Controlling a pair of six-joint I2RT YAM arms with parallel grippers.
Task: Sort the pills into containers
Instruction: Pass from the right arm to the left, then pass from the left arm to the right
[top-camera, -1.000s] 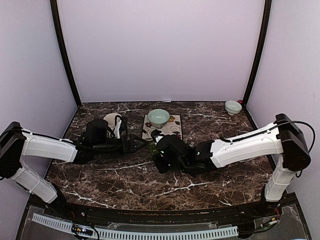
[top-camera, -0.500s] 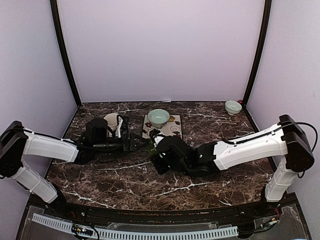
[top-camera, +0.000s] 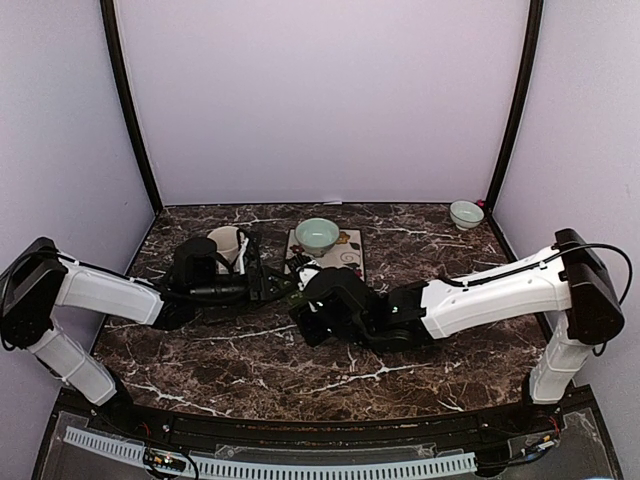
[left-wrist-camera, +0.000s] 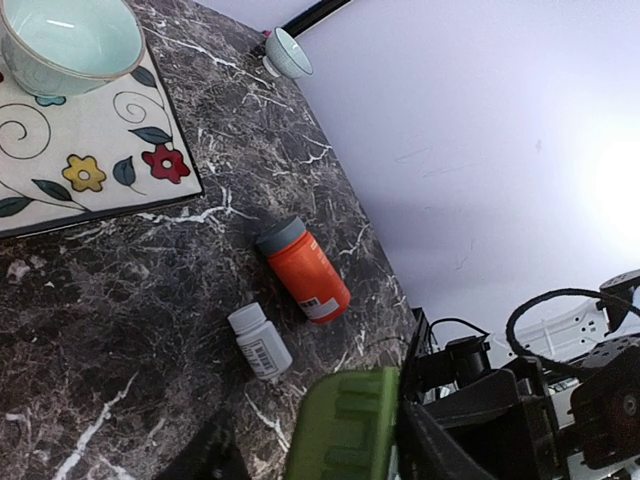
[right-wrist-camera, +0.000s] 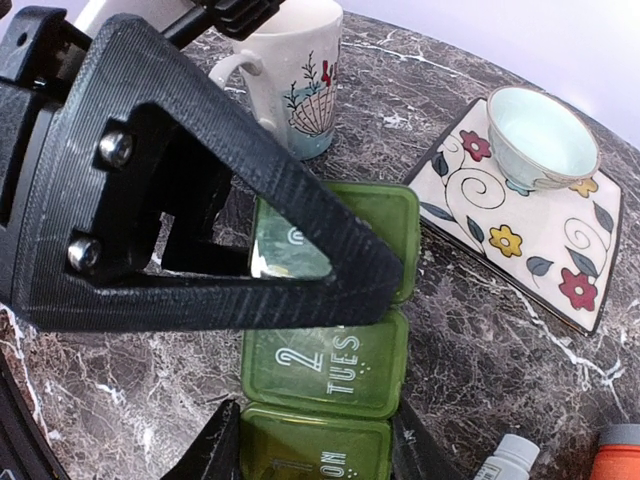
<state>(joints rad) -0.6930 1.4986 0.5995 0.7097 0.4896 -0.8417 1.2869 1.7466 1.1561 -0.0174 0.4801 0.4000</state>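
Note:
The containers are one green pill box (right-wrist-camera: 325, 365) (left-wrist-camera: 345, 425), a strip of three lidded compartments marked MON and TUES, lids down. My right gripper (right-wrist-camera: 315, 452) is shut on its MON end, a finger against each side. My left gripper (left-wrist-camera: 320, 450) is at the strip's far end. Its jaws are open, with one finger close against the box's side and the other finger (left-wrist-camera: 210, 455) standing clear of the box. One left finger (right-wrist-camera: 250, 240) lies across the far compartment. No loose pills show. In the top view both grippers meet mid-table, left (top-camera: 272, 286) and right (top-camera: 306, 300).
An orange bottle (left-wrist-camera: 305, 275) and a small white bottle (left-wrist-camera: 260, 342) lie on the marble just beyond the box. A pale green bowl (top-camera: 316, 235) sits on a flowered tile (left-wrist-camera: 90, 170). A patterned mug (top-camera: 228, 245) stands back left, and a small bowl (top-camera: 466, 213) at the back right corner.
My left gripper has slid right over the pill box's far end and its jaws have narrowed. The right gripper kept its hold and shifted slightly left.

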